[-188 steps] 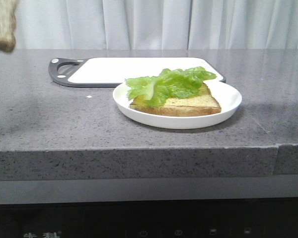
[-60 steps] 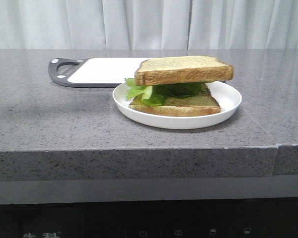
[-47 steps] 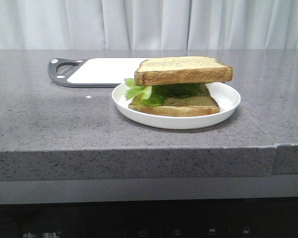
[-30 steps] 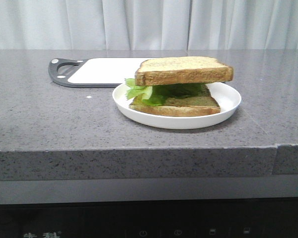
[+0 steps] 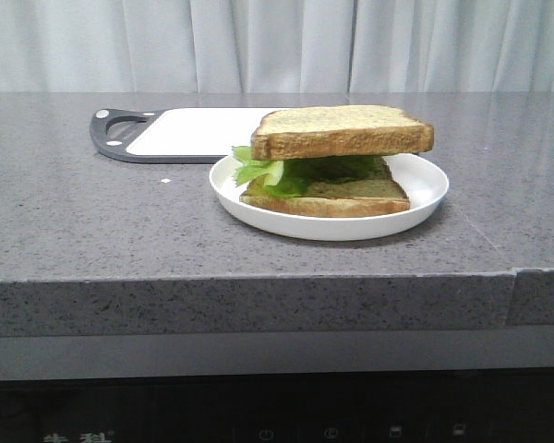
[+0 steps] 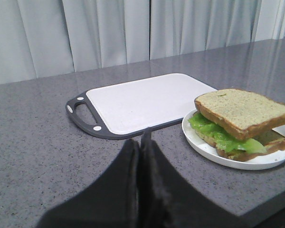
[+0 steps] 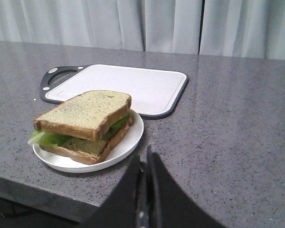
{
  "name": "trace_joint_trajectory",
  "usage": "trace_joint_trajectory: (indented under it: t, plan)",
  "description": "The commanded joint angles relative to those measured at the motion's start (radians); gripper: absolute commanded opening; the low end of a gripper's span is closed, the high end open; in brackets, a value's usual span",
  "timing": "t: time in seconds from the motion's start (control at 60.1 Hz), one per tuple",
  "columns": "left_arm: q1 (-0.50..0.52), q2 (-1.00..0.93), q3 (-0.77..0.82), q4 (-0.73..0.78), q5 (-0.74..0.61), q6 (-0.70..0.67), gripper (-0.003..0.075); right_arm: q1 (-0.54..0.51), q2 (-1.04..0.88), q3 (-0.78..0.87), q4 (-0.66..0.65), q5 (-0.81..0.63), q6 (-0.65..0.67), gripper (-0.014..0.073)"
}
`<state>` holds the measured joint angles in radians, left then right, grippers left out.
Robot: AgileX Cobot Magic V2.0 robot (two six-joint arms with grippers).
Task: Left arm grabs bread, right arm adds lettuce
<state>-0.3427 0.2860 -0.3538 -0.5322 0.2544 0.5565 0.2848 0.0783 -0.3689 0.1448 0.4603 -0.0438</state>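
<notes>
The thick toasted bread slice lies flat on top of the green lettuce, which rests on a thinner bottom slice in a white plate. The stack also shows in the left wrist view and in the right wrist view. My left gripper is shut and empty, low over the counter to the left of the plate. My right gripper is shut and empty, to the right of the plate near the counter's front edge. Neither arm shows in the front view.
A white cutting board with a dark grey rim and handle lies behind the plate. The grey stone counter has a front edge just ahead of the plate. Pale curtains hang behind.
About three seconds ago the lettuce lay uncovered and the bread was held high at the far left. Since one second ago the bread lies on the lettuce and nothing has moved.
</notes>
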Motion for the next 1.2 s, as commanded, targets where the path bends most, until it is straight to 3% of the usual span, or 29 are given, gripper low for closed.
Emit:
trace_joint_trajectory:
  t: [0.0, 0.549, 0.599, 0.699, 0.765, 1.181]
  plan:
    - [-0.008, 0.005, -0.028, -0.015, -0.094, 0.001, -0.0021, -0.006, 0.013, -0.020, -0.007, -0.076, -0.003, -0.0060]
    - [-0.008, 0.005, -0.013, 0.037, -0.124, -0.008, -0.0020, -0.006, 0.013, -0.020, -0.007, -0.076, -0.003, -0.0060]
    - [-0.008, 0.003, -0.002, 0.115, -0.127, -0.067, -0.0020, -0.006, 0.013, -0.020, -0.007, -0.076, -0.003, -0.0060]
    - [-0.008, -0.017, 0.033, 0.393, -0.165, -0.355, -0.0020, -0.006, 0.013, -0.020, -0.007, -0.076, -0.003, -0.0060]
    - [-0.006, -0.039, 0.073, 0.508, -0.216, -0.467, -0.0021, -0.006, 0.013, -0.020, -0.007, -0.076, -0.003, -0.0060]
    - [0.215, -0.287, 0.267, 0.510, -0.195, -0.480, -0.0021, -0.005, 0.013, -0.020, -0.007, -0.076, -0.003, -0.0060]
